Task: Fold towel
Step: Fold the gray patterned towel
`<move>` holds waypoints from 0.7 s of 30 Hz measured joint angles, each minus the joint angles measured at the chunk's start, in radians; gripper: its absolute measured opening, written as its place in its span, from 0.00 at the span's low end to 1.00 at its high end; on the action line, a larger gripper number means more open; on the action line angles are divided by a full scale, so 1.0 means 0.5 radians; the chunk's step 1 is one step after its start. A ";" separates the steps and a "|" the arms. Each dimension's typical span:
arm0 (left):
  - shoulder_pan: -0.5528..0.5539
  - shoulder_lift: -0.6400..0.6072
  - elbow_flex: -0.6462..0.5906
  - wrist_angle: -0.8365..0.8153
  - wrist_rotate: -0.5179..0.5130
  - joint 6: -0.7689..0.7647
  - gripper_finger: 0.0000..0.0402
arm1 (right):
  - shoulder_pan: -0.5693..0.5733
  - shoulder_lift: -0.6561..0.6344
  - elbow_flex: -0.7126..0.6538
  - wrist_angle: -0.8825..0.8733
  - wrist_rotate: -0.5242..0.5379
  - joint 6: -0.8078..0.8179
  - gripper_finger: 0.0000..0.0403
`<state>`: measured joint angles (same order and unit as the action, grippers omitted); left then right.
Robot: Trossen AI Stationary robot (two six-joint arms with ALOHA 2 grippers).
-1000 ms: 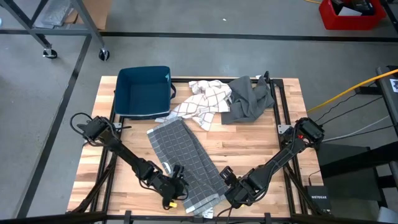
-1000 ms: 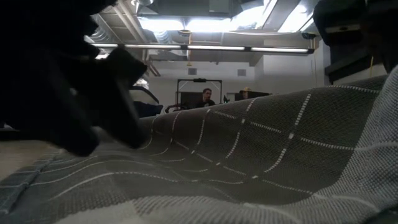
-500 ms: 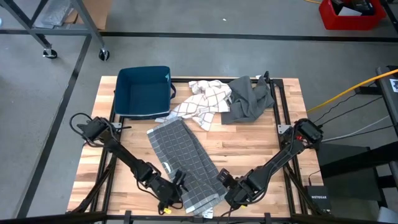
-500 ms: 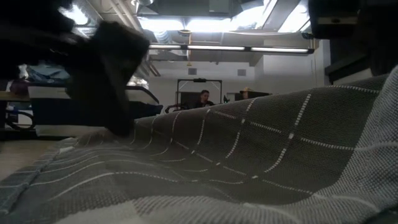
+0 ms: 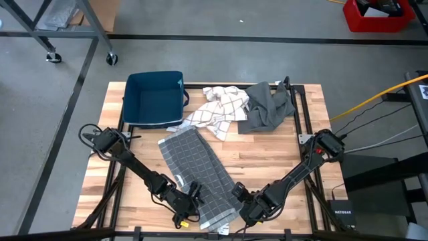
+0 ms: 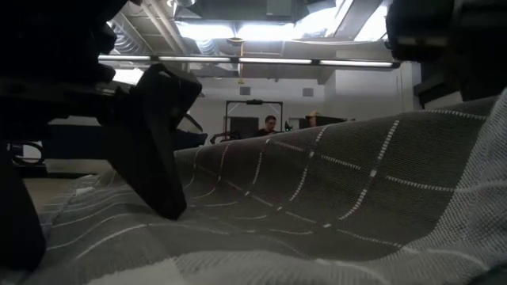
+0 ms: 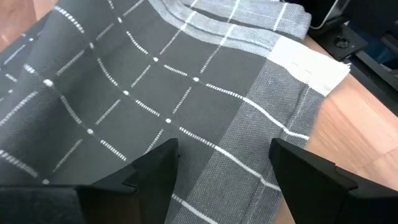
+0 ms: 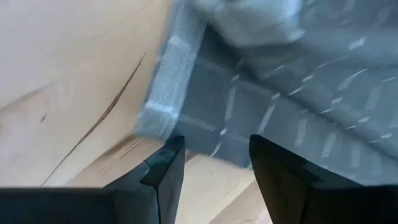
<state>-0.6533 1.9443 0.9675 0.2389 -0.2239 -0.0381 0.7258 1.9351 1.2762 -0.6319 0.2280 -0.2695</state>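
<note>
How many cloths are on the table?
3: a dark grid towel folded at the near middle, a white checked cloth bunched beside the blue bin, and a plain grey cloth to its right. More could lie beneath.

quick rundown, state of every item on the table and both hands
dark checked towel: folded lengthwise into a long strip
white checked towel: crumpled in a heap
plain grey towel: crumpled beside the white one
blue bin: upright, looks empty
left hand: open, over the dark towel's near edge, holding nothing
right hand: fingers parted, at the dark towel's near corner, not gripping
</note>
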 joint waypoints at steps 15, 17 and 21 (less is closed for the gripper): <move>0.016 0.004 0.000 0.009 -0.026 -0.068 0.61 | 0.000 0.116 0.004 0.135 -0.007 0.006 0.46; 0.028 0.005 0.000 0.009 -0.053 -0.111 0.58 | 0.000 0.120 0.002 0.215 -0.010 0.040 0.45; 0.044 0.007 -0.001 0.006 -0.067 -0.294 0.47 | 0.000 0.130 0.000 0.373 -0.031 0.201 0.36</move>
<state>-0.6312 1.9476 0.9668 0.2420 -0.2573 -0.1849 0.7258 2.0003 1.2762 -0.4452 0.2127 -0.1691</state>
